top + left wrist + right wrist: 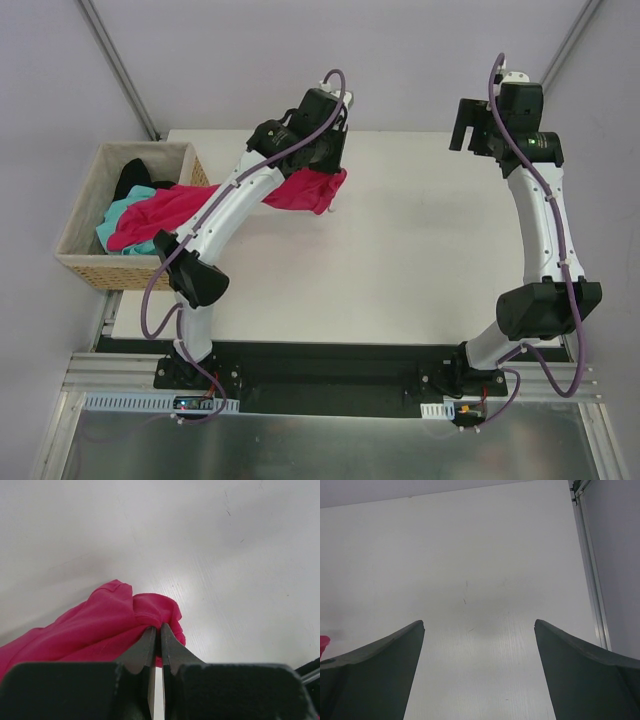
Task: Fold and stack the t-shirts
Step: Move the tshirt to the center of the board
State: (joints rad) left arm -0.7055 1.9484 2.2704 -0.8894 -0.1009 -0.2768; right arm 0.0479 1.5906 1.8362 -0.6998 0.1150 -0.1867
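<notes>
The crimson t-shirt [165, 210] stretches from the wicker basket [85, 200] across to the table's back left, its free end [312, 188] hanging under my left gripper [325, 170]. In the left wrist view my left gripper [160, 627] is shut on a bunched fold of the crimson shirt [100, 630], held above the white table. A mint-green t-shirt [112, 222] and a black t-shirt [135, 178] lie in the basket. My right gripper [463, 125] is open and empty over the table's back right; it also shows in the right wrist view [479, 627].
The white table [400, 250] runs from the basket to the right arm. The basket stands on the table's left end, jutting over the edge. A metal frame rail [590, 570] borders the table's right side. A sliver of crimson cloth [323, 642] shows at the right wrist view's left edge.
</notes>
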